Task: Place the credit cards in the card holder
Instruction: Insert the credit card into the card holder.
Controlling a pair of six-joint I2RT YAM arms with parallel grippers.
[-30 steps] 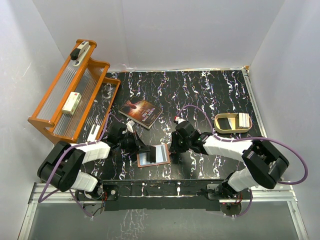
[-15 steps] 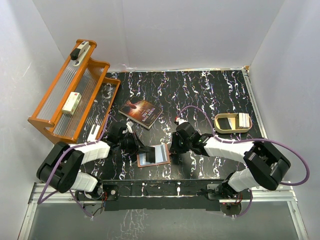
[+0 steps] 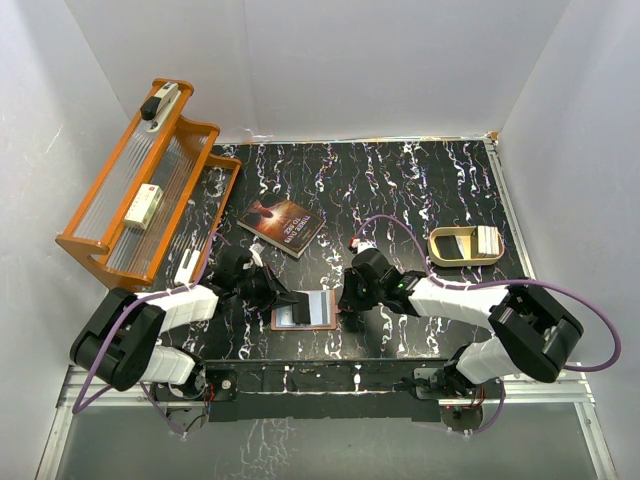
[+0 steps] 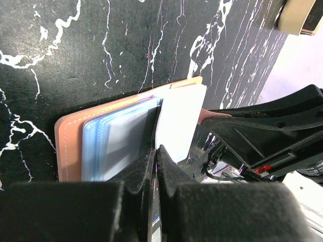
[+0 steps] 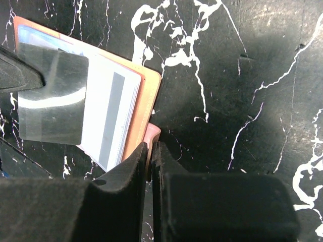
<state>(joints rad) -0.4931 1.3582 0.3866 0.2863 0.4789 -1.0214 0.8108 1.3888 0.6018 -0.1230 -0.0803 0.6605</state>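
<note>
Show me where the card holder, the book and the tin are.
card holder (image 4: 68, 146), left wrist view, leather left edge.
book (image 3: 282, 225), top view, cover middle.
tin (image 3: 465, 263), top view, near wall.

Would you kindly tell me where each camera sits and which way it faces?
Top external: fixed above and behind the arms, looking down on the black marbled table; both arms show.
Left wrist: on the left arm, facing the open reddish-brown leather card holder past its shut left gripper.
Right wrist: on the right arm, facing the holder's other edge past the right gripper.
Shared: both wrist views show the holder's pale plastic card.
</note>
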